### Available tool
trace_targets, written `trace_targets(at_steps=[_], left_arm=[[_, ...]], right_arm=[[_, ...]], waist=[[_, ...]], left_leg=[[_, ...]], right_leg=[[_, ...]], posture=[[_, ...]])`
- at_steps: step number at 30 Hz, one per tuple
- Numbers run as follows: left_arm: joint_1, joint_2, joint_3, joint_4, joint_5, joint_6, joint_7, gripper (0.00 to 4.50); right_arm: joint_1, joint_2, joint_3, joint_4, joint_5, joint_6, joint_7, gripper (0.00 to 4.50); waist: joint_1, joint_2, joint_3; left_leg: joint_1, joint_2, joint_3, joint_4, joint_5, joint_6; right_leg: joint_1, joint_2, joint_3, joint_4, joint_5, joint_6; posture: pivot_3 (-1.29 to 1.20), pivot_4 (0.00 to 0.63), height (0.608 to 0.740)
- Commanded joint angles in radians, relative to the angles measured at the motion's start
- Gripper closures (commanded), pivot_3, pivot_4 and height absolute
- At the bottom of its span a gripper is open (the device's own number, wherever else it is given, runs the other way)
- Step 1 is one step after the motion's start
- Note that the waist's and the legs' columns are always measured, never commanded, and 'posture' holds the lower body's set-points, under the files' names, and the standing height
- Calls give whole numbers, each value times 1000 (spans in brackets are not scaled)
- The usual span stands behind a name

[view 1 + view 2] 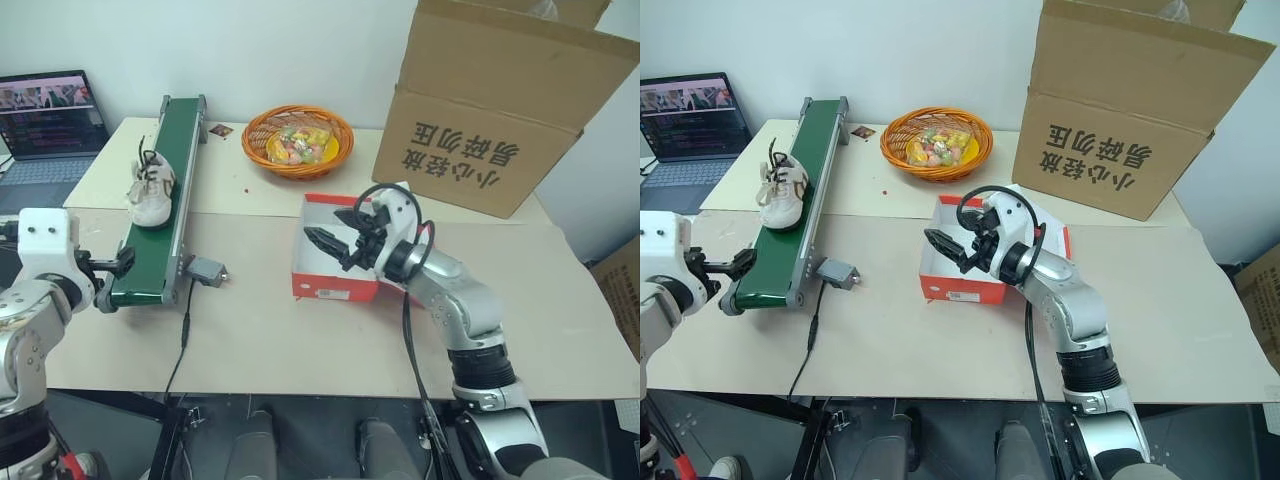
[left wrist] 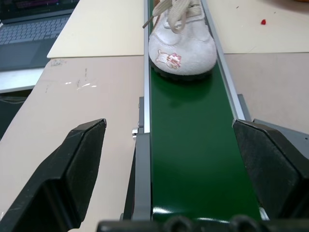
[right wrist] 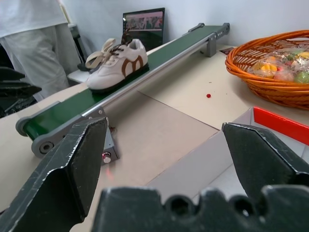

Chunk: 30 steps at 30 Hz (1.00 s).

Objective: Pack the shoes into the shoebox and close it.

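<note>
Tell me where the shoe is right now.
The shoe sits on the green conveyor belt on the robot's left side of the table, ahead of the open left gripper.

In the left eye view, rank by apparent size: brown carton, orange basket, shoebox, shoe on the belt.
1. Brown carton
2. Orange basket and shoebox: look alike; the arm partly covers the shoebox, so unranked
3. Shoe

White shoe [image 1: 150, 190], green belt [image 1: 160, 220], red shoebox [image 1: 335, 285]
</note>
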Motion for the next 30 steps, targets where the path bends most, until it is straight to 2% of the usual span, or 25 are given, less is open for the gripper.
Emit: trace_targets(at_steps=[1,16,24,28,30], left_arm=[[-16,-5,-16,11,29,-37,-3,0],[-34,-80,-103,87,74,-89,-9,0],[-4,-119,-150,97,74,-51,-26,0],[-2,-117,-152,81,81,-63,-43,1030],[-4,-118,-151,76,87,-56,-44,1756]], right_arm=[[-23,5,-41,-28,35,-7,-3,38],[-33,22,-96,-49,99,12,-35,38],[-63,26,-146,-65,156,19,-62,38],[-69,23,-150,-60,162,15,-71,0],[-67,20,-147,-60,166,13,-73,0]], waist=[[1,0,0],[1,0,0],[5,1,0],[7,1,-1],[6,2,-1]], left_leg=[[0,0,0,0,0,0],[-3,0,0,0,0,0],[-3,0,0,0,0,0],[-3,0,0,0,0,0],[-3,0,1,0,0,0]], right_leg=[[0,0,0,0,0,0],[-3,0,0,0,0,0],[-3,0,0,1,0,0],[-2,-2,-2,0,1,-1],[-1,-3,-3,0,1,-1]], posture=[[0,150,721],[0,150,721],[0,150,721],[0,150,721],[0,150,721]])
